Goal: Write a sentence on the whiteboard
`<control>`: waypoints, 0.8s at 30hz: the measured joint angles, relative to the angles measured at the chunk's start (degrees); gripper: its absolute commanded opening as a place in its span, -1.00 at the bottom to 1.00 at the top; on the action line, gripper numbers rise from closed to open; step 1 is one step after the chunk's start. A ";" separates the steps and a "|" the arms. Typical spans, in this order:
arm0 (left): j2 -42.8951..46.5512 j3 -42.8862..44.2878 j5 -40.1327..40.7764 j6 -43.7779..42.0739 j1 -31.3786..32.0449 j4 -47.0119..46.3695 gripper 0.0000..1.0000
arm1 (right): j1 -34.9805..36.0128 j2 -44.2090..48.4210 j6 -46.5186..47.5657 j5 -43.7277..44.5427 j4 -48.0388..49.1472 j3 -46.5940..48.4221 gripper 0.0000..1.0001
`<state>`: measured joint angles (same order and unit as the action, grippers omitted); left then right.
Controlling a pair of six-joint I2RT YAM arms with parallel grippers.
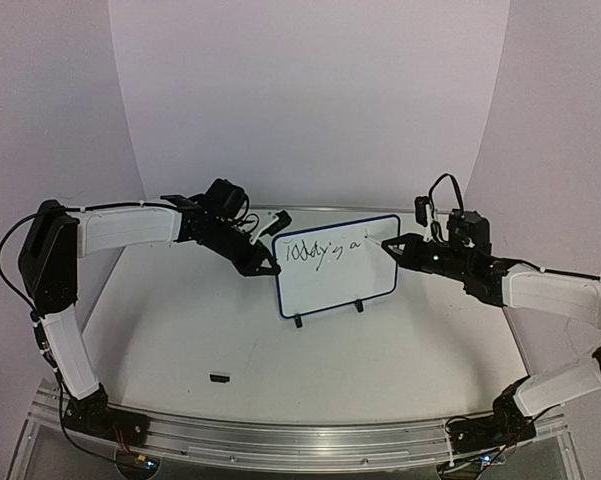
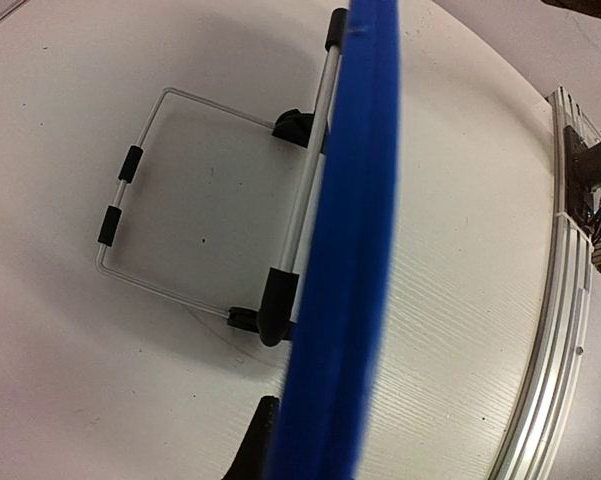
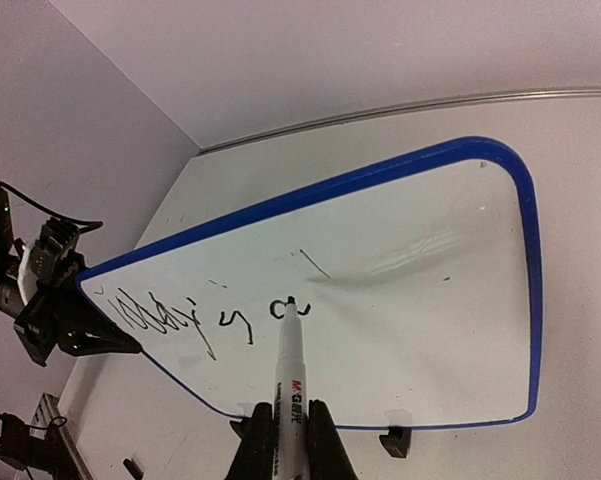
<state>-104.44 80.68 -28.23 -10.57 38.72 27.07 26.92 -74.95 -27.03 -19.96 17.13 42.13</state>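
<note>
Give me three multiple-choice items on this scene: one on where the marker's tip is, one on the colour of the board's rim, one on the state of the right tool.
1. Where is the tip of the marker?
A. on the table
B. at the end of the writing on the whiteboard
C. on the board's foot

2. What colour is the whiteboard's rim?
A. red
B. green
C. blue

3. How is the right tool?
A. shut on the marker
B. open, holding nothing
C. shut on the whiteboard's edge

Key:
1 B: the right wrist view shows the tip at the last written letter.
2 C: the rim is blue in both wrist views.
3 A: its fingers clamp the marker's barrel.
</note>
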 measured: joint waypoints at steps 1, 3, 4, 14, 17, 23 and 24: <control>0.00 0.00 0.00 -0.01 0.00 0.00 -1.00 | 0.00 0.80 0.01 0.15 -0.20 -0.02 -1.00; 0.00 0.00 -0.02 -0.02 0.02 0.00 -1.00 | -0.01 2.01 0.03 0.60 -0.29 -0.02 -1.00; 0.00 0.00 0.00 -0.02 0.02 0.00 -1.00 | -0.05 2.28 0.04 0.82 -0.29 -0.02 -1.00; 0.00 0.00 0.00 -0.02 0.02 0.00 -1.00 | -1.20 1.37 0.47 1.74 -1.47 -0.02 -1.00; 0.00 0.00 0.00 -0.03 0.02 0.00 -1.00 | -1.54 1.00 0.67 1.80 -1.58 -0.02 -1.00; 0.00 0.00 0.00 -0.04 0.03 0.00 -1.00 | -2.11 0.82 0.86 1.87 -1.52 -0.02 -1.00; 0.00 0.00 0.00 -0.04 0.04 0.00 -1.00 | -2.16 0.77 0.88 1.85 -1.51 -0.02 -1.00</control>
<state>-104.44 80.68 -28.23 -10.61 38.76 27.07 24.76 -74.19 -26.14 -18.11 15.62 42.11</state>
